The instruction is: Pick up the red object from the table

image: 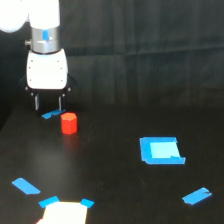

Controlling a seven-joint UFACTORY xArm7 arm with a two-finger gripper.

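The red object [69, 123] is a small red-orange stubby cylinder standing upright on the black table [115, 190], toward the exterior view's left. My gripper [48, 103] hangs from a white body just up and to the left of it. Its two thin dark fingers [36, 102] point downward and stand apart, open, with nothing between them. The red object lies outside the fingers, a short way to their lower right, apart from them.
A blue tape strip [52, 114] lies just under the fingers. A blue square patch [161, 150] sits at the right, another blue strip [196, 196] at the lower right, one [25, 186] at the lower left. A pale patch with blue corners [64, 211] meets the bottom edge.
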